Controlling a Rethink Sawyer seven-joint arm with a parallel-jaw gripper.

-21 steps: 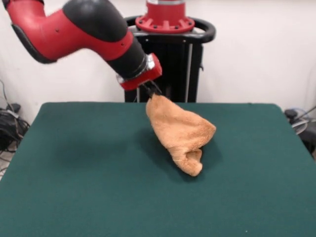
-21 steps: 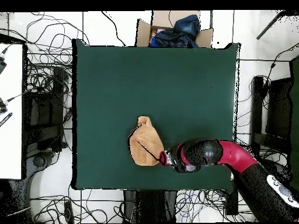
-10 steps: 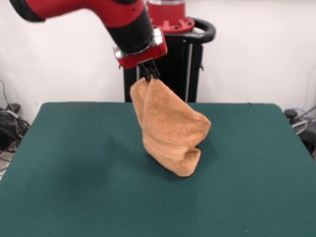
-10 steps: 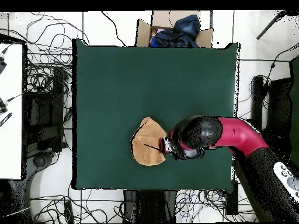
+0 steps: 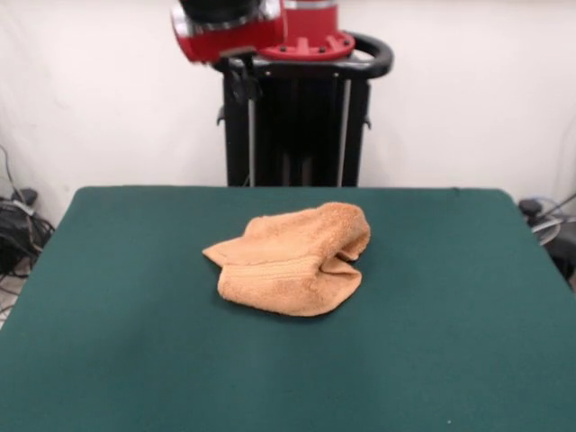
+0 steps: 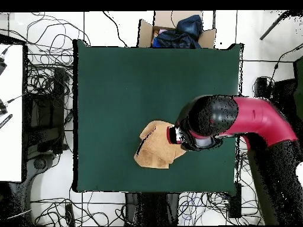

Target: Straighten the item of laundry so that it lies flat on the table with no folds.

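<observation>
Gripper (image 5: 241, 85) sits high at the top edge, dark against the black stand, so I cannot tell its grip. Nothing hangs from it. Towel (image 5: 290, 259) lies bunched and folded mid-table (image 5: 108, 342), with lots of bare green all around.

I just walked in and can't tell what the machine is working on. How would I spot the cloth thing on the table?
Find the big dark green table that fills the room's middle. Around its middle lies an orange-tan terry hand towel, the only thing on the green cloth. It is crumpled into a folded lump, not spread flat, and nothing touches it.
</observation>
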